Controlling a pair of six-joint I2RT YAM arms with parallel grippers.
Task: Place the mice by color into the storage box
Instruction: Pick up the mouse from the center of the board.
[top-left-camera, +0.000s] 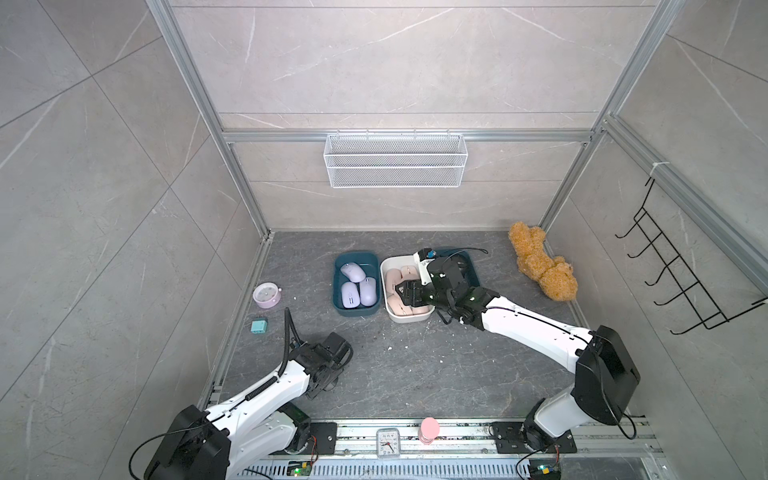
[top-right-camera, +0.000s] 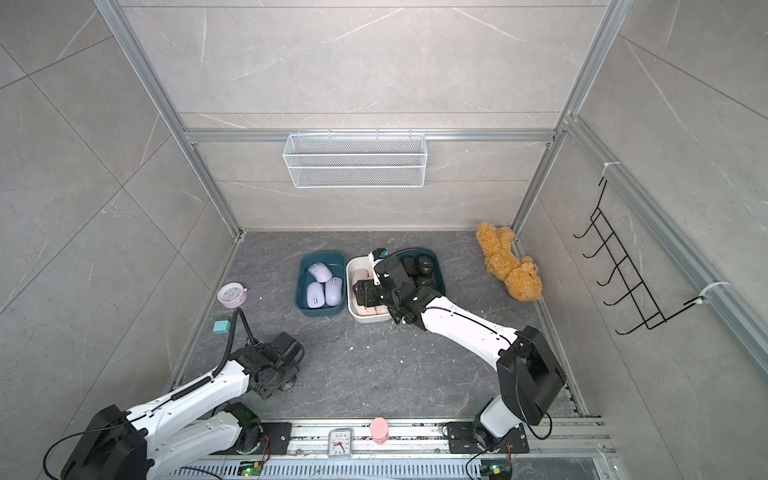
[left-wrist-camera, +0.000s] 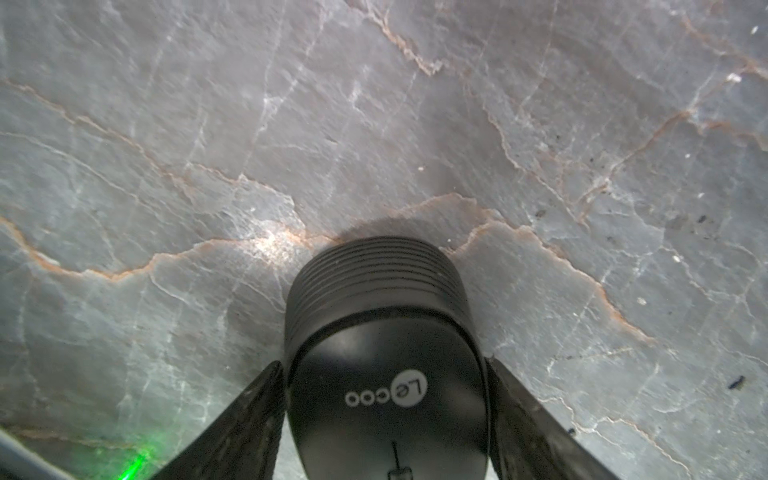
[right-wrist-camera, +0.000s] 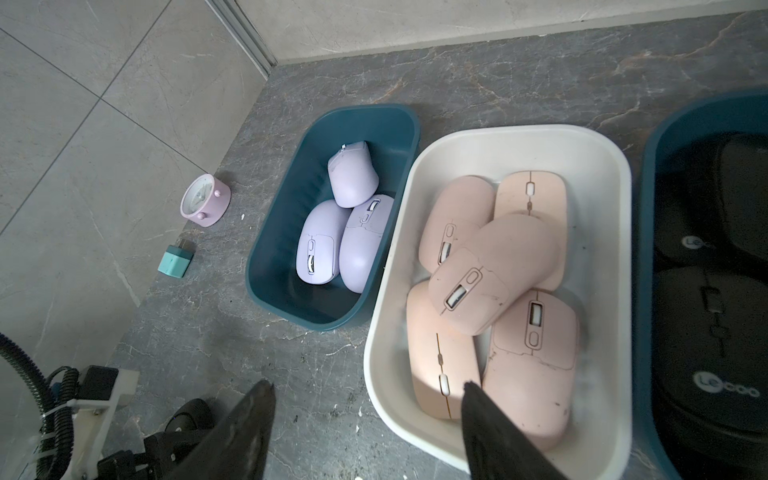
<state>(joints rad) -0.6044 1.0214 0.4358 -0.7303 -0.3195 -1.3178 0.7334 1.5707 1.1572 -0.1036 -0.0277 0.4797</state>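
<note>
Left gripper (left-wrist-camera: 383, 362): clamped on one black mouse (left-wrist-camera: 376, 299), fingers (left-wrist-camera: 245, 419) against both its sides, down at the grey floor (left-wrist-camera: 166, 124). Right gripper (right-wrist-camera: 368, 384): jaws spread, nothing between them, above the rim of the white bin (right-wrist-camera: 519, 131). Five pink mice (right-wrist-camera: 490, 270) piled in it. Three lavender mice (right-wrist-camera: 332, 232) in the teal bin (right-wrist-camera: 361, 110) just beside; black mice (right-wrist-camera: 715, 332) in a second teal bin (right-wrist-camera: 648, 199) on the other side.
</note>
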